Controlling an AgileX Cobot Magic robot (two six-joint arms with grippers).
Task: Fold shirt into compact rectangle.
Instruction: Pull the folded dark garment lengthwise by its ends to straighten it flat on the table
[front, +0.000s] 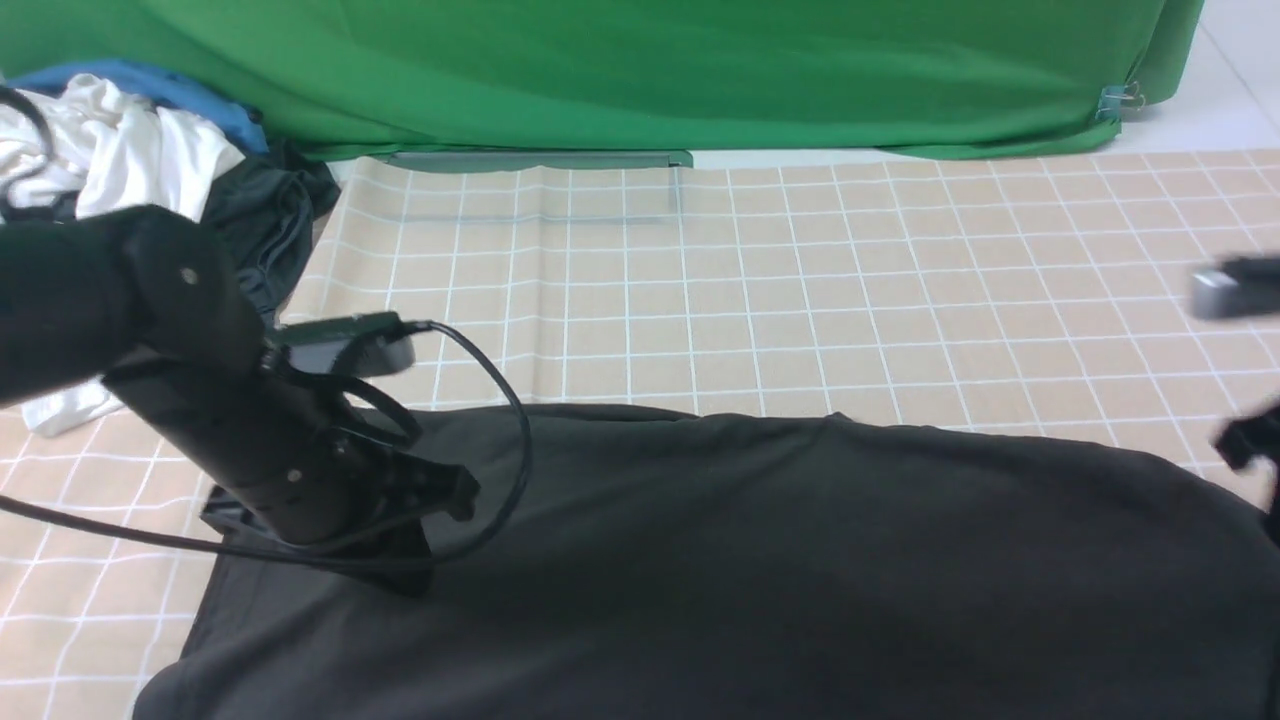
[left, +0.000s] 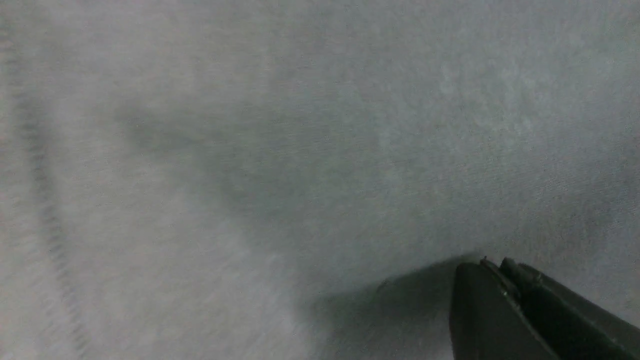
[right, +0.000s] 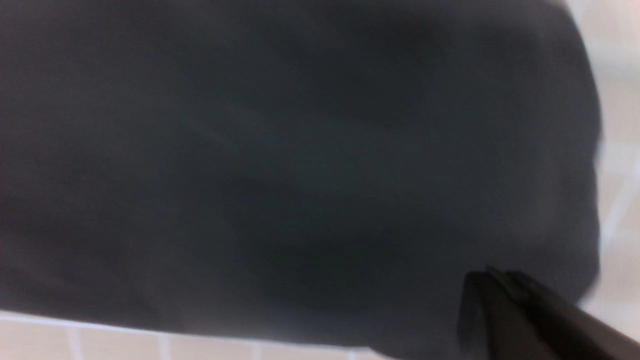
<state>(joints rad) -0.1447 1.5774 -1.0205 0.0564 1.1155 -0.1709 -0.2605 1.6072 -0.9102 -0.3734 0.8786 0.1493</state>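
Observation:
The black shirt lies spread over the near part of the checked table, its far edge a long smooth fold. No print or label shows. My left gripper points down onto the shirt's left end. In the left wrist view its fingertips are pressed together just above the cloth, with nothing seen between them. Only part of my right gripper shows at the right edge. In the right wrist view it is shut over the shirt, near its rounded edge.
A pile of clothes sits at the back left: a white shirt, a dark grey garment and something blue. A green backdrop closes the far side. The left arm's cable loops over the shirt. Checked cloth covers the table.

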